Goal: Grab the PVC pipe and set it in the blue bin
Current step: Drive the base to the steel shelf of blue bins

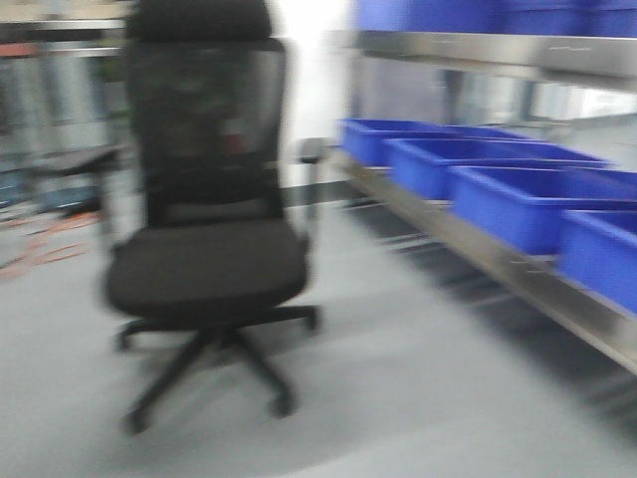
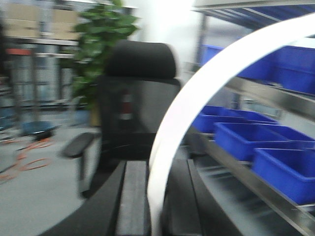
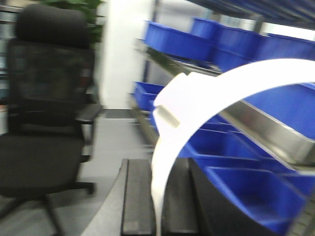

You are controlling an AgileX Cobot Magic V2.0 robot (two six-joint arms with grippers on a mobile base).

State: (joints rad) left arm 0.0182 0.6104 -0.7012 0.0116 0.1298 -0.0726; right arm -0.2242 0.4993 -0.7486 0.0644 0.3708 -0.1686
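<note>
Left fingers (image 2: 133,196) pinch a curved white pipe (image 2: 197,93); right fingers (image 3: 135,196) pinch the pipe (image 3: 197,98) too. Blue bins (image 1: 518,199) line a shelf (image 1: 478,254) beside a chair (image 1: 204,269).

a steel shelf (image 1: 542,284) runs along the right, far to near, with a row of blue bins (image 1: 518,204) standing on it. an upper shelf (image 1: 468,50) carries more. on the grey floor (image 1: 418,398), left, stands a black office chair (image 1: 204,269), with orange cable (image 1: 50,254) lying far left.

We take this for a storeroom or warehouse workspace: steel shelving (image 1: 448,48) lined with blue bins (image 1: 518,204), a stray office chair (image 1: 204,219), and a bare grey floor (image 1: 418,398).
</note>
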